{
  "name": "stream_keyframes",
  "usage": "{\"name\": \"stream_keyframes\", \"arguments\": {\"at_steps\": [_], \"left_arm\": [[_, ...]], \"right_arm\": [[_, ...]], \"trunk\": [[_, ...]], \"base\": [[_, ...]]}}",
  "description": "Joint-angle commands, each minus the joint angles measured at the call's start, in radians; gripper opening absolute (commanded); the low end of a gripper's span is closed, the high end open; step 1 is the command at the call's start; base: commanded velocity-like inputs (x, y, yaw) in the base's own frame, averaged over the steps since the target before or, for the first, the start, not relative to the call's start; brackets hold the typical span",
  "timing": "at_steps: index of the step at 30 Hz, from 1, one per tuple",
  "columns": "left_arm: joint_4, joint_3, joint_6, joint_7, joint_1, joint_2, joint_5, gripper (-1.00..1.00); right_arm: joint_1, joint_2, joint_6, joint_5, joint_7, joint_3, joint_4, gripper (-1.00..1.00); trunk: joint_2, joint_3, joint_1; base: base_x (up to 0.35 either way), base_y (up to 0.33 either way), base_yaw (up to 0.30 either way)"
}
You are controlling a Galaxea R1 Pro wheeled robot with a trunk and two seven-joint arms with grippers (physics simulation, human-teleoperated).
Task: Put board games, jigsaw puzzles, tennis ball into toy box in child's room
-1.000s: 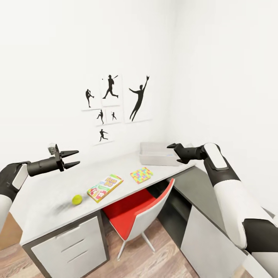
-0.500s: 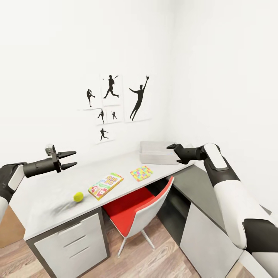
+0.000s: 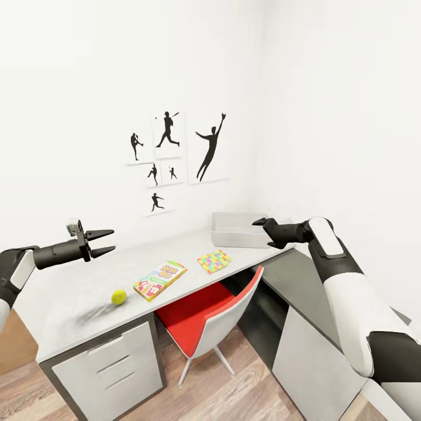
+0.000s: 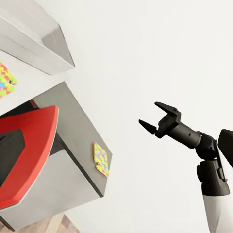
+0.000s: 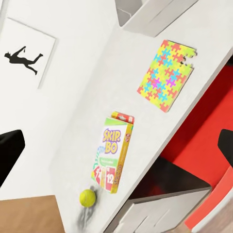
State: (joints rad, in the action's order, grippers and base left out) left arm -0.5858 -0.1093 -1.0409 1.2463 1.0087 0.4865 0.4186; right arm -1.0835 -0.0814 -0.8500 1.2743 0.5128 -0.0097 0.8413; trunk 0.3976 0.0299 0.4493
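Pale grey desk top fills the middle of my head view: the table [image 3: 76, 292] carries the tennis ball [image 3: 118, 297] near its front edge, the Skip-Bo board game [image 3: 159, 280] just beside it, and one jigsaw puzzle [image 3: 214, 261] further along, also near the front edge. The toy box [image 3: 237, 231] sits at the far corner against the wall. My left gripper [image 3: 100, 242] hovers above the table with its fingers apart and nothing between them; my right gripper [image 3: 264, 230] hangs by the toy box's near rim, fingers apart, empty.

From my left wrist, I see my right gripper [image 4: 156, 116] plainly spread, and a second jigsaw puzzle [image 4: 100, 158] lying at the edge of the lower dark cabinet [image 4: 73, 145], beside the red chair [image 4: 29, 141].

From my right wrist, the tennis ball [image 5: 88, 196], board game [image 5: 112, 152] and jigsaw puzzle [image 5: 165, 75] lie in a row along the table.

I judge the ball is the left arm's nearest pick. I should come straight down over it, fingers wide, and close slowly, since a nudge could roll it off the front edge.
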Motion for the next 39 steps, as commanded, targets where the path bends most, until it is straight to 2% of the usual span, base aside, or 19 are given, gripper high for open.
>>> {"name": "stream_keyframes", "arguments": {"at_steps": [1, 13, 19, 30, 39], "left_arm": [[0.0, -0.001, -0.006, 0.002, 0.001, 0.0, 0.0, 1.0], [0.002, -0.001, -0.006, 0.002, 0.001, 0.001, 0.001, 1.0], [0.002, -0.001, -0.006, 0.002, 0.001, 0.002, 0.001, 1.0], [0.003, 0.0, -0.006, 0.002, 0.001, 0.023, 0.002, 1.0], [0.004, 0.0, -0.006, 0.002, -0.004, 0.03, 0.001, 1.0]], "right_arm": [[-0.001, 0.0, -0.001, 0.011, 0.01, -0.001, 0.001, 1.0], [-0.001, 0.0, 0.0, 0.013, 0.01, -0.001, -0.001, 1.0], [-0.001, 0.0, 0.0, 0.013, 0.01, -0.001, -0.001, 1.0], [-0.001, 0.002, 0.0, 0.013, 0.01, -0.001, -0.001, 1.0], [-0.001, 0.007, 0.002, 0.012, 0.01, 0.0, -0.001, 1.0]], "trunk": [[0.002, 0.003, 0.001], [0.002, 0.003, 0.001], [0.002, 0.003, 0.001], [0.002, 0.003, 0.001], [0.002, 0.003, 0.001]], "base": [[0.0, 0.0, 0.0], [-0.066, 0.062, -0.094], [-0.176, 0.163, -0.237], [-0.188, 0.175, -0.269], [-0.189, 0.178, -0.279]]}}
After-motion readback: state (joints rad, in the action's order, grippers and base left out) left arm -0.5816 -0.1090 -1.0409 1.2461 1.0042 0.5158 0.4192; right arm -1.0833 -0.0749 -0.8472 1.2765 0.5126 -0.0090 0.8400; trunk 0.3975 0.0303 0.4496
